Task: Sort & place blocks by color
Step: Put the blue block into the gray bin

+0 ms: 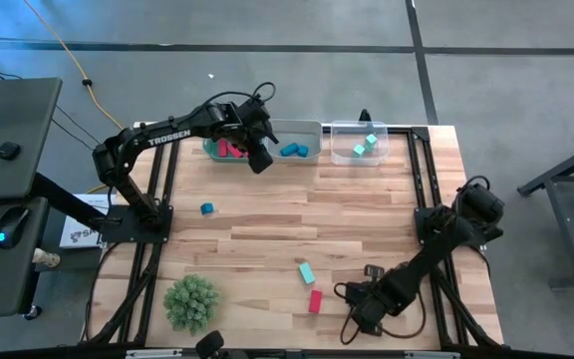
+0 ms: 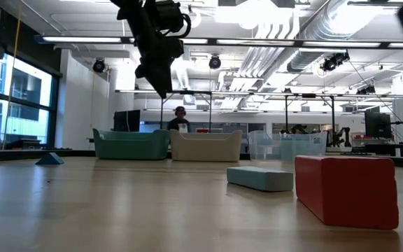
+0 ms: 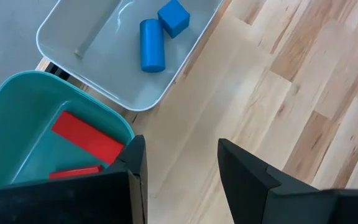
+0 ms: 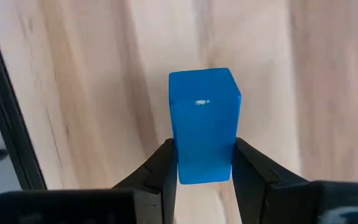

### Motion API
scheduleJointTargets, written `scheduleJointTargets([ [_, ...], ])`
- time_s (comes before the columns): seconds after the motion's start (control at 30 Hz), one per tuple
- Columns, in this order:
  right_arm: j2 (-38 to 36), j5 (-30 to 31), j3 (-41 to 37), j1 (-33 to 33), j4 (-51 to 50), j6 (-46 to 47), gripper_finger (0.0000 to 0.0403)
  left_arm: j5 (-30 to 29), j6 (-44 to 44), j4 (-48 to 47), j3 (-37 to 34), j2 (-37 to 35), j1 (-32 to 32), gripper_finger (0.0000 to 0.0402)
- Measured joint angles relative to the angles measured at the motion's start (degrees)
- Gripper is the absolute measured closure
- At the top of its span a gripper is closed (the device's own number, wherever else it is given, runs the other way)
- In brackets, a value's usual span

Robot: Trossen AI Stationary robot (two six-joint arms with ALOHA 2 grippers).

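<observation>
The right gripper (image 4: 202, 163), low over the table's near right corner, pinched only the near end of a blue block (image 4: 204, 124) jutting ahead of its fingertips, so lifting risked it pivoting loose, while the left gripper (image 3: 180, 163) hung spread, empty, beside the bins.

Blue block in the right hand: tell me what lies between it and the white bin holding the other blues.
Nothing visible blocks a lifted carry. The right hand grips the blue block near the front edge; on the table toward the white bin lie a teal bar and a red bar.
</observation>
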Motion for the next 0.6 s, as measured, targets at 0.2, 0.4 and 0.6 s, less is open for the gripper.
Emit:
scheduleJointTargets([
  [0.2,-2.6,3.5,0.0,-4.1,-2.0,-0.3,0.0308,0.5,0.8,0.0,0.0,0.0,0.0,0.0284],
  [0.4,-5.1,6.3,0.0,-9.3,-3.2,-1.3,0.0308,0.5,0.6,0.0,0.0,0.0,0.0,0.0284],
  [0.6,-7.6,9.4,0.1,-16.4,-3.3,-2.8,0.0308,0.5,1.7,0.0,0.0,0.0,0.0,0.0284],
])
